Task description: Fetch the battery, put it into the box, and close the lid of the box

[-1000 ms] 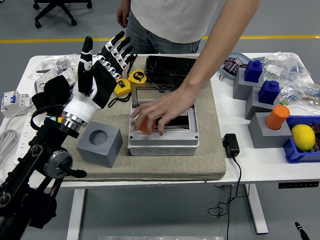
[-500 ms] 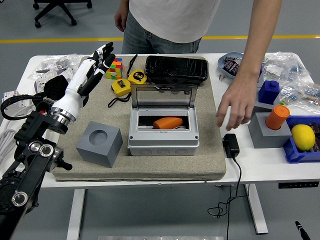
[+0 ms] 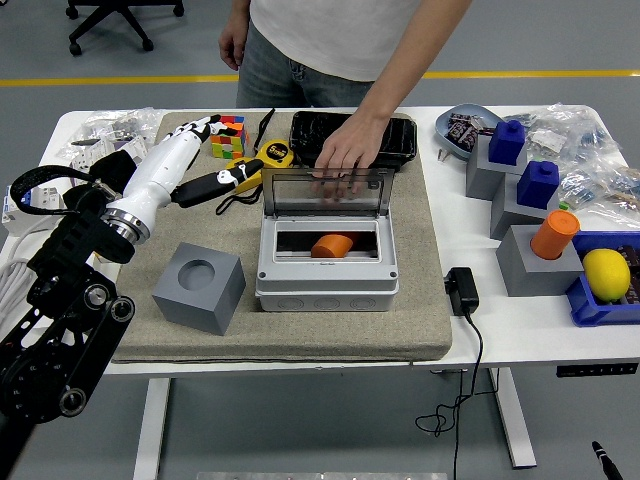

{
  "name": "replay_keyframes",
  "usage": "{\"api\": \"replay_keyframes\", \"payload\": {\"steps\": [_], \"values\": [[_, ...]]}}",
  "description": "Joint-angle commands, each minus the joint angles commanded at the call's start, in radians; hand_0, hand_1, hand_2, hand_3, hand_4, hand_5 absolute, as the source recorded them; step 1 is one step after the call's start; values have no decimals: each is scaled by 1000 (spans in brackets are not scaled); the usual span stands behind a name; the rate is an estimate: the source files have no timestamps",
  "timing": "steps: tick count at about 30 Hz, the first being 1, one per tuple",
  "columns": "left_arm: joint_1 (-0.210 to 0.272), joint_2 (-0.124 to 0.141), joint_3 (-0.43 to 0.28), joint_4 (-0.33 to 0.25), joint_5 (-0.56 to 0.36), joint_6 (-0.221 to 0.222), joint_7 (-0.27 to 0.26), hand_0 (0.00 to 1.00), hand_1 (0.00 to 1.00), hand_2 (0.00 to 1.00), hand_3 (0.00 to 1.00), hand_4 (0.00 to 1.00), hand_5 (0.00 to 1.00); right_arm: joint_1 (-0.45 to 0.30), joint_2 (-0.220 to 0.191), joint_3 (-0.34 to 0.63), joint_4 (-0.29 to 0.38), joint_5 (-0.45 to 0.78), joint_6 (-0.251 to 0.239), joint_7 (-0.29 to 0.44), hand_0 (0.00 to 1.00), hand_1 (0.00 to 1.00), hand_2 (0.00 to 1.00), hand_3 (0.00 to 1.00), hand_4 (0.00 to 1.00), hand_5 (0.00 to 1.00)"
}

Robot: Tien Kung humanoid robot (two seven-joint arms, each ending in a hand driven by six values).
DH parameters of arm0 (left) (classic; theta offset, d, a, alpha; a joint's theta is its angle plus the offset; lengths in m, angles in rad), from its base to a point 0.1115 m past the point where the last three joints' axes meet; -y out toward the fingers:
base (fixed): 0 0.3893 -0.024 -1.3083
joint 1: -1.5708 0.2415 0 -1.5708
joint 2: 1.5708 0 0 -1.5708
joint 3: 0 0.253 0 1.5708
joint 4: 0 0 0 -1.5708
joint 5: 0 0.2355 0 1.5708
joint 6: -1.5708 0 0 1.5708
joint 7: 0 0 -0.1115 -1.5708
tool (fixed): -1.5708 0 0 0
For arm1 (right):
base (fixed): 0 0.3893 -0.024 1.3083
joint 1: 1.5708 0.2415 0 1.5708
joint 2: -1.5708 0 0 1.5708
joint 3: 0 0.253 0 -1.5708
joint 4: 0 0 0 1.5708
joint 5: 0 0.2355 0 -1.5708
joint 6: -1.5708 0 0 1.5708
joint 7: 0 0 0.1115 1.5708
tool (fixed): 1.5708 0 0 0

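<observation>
Inside the open grey box (image 3: 326, 268), mid-tabletop on the beige mat (image 3: 420, 330), lies the orange battery (image 3: 333, 246), so fetching and placing look done. The clear lid (image 3: 325, 190) stands raised at the far side, with a person's hand (image 3: 347, 152) resting on its top edge, probably steadying it. Left of the box, the robot's left hand (image 3: 190, 165) hovers with fingers (image 3: 235, 175) extended, holding nothing and angled toward the lid, apparently ready to close it.

floor (image 3: 560, 40): grey, yellow line (image 3: 100, 81) across at 12 o'clock | office chair base (image 3: 110, 20): 11 o'clock | white table (image 3: 520, 320): centre
</observation>
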Motion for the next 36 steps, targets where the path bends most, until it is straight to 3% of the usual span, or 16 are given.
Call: {"api": "replay_keyframes", "payload": {"steps": [6, 16, 25, 36], "values": [[-18, 9, 69, -13, 39, 8, 13, 998, 998, 985, 679, 998, 998, 1, 0, -1, 0, -1, 0, -1, 852, 765, 750, 777, 998, 998], [-65, -12, 144, 5, 41, 12, 31, 998, 998, 981, 693, 998, 998, 2, -2, -2, 0, -5, 0, -4, 852, 764, 750, 776, 998, 998], [-85, -25, 173, 48, 80, 44, 9, 998, 998, 980, 695, 998, 998, 1, -2, -6, 0, -4, 1, -2, 852, 764, 750, 776, 998, 998], [-97, -30, 189, 87, 86, 34, 14, 998, 998, 976, 714, 998, 998, 3, -3, -10, 0, 0, 1, -3, 851, 764, 750, 776, 998, 998]]}}
